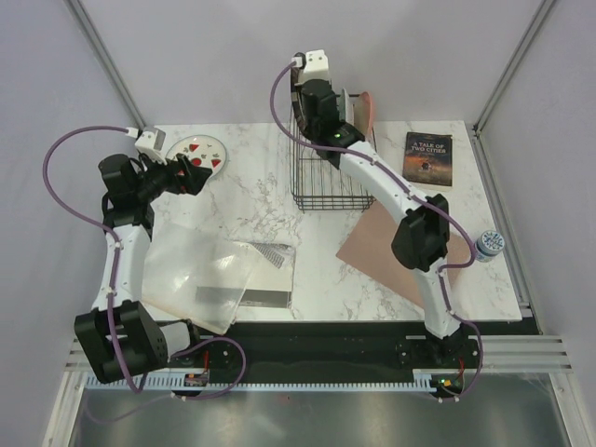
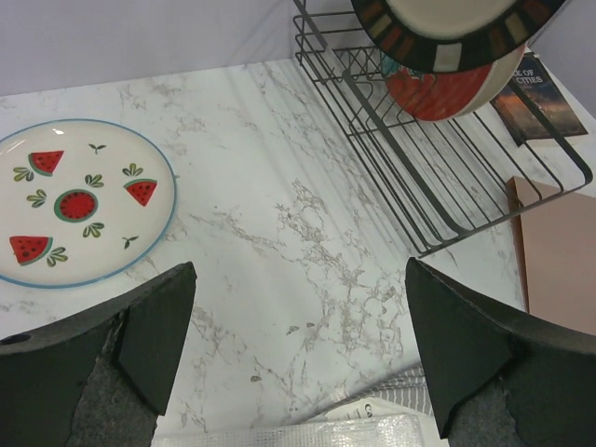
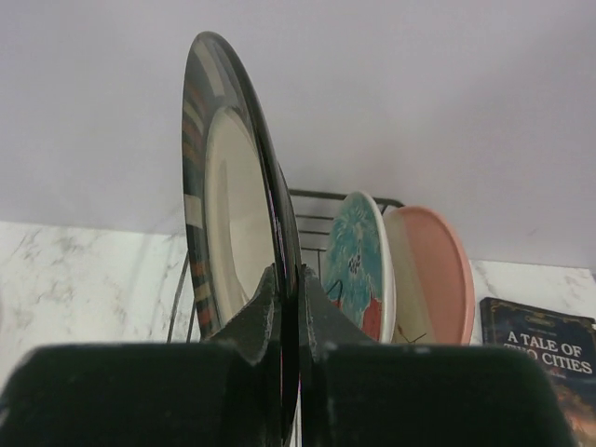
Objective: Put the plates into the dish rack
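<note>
One white, grey-veined marble tabletop (image 1: 242, 200), boxed in by plain pale walls (image 1: 186, 56): hard, smooth, unkind to dropped crockery, and likely to let a flat plate skid when nudged. Toward the back, the black wire dish rack (image 1: 331, 182), taken here as the landmark. Right of the rack and nearer the arm bases: a pinkish-brown mat (image 1: 372, 251). Right of the rack, level with it: a paperback of A Tale of Two Cities (image 1: 428, 156).

Inside the rack at its far end, upright on edge: the pink-and-cream plate (image 3: 428, 270), and just left of it the red plate with the teal flower (image 3: 358, 261). Left of those two, over the rack: the dark-rimmed plate (image 3: 223, 186), upright, pinched at its near rim by the right gripper (image 3: 300, 279), one finger tight against each face. Cannot tell whether seated between the prongs. Left of the rack, well apart, flat on the marble: the watermelon plate (image 2: 79, 200), the one left to load. Just beside it, the left gripper (image 2: 298, 279), spread wide and holding nothing.

Judged glazed ceramic: stiff, fairly heavy, slick, easy to chip. Best taken at the rim, one finger over and one under. Lying flat, offers little to get beneath, so probably needs tilting or sliding first. Lower gently onto the wires and avoid knocking plate against plate.
</note>
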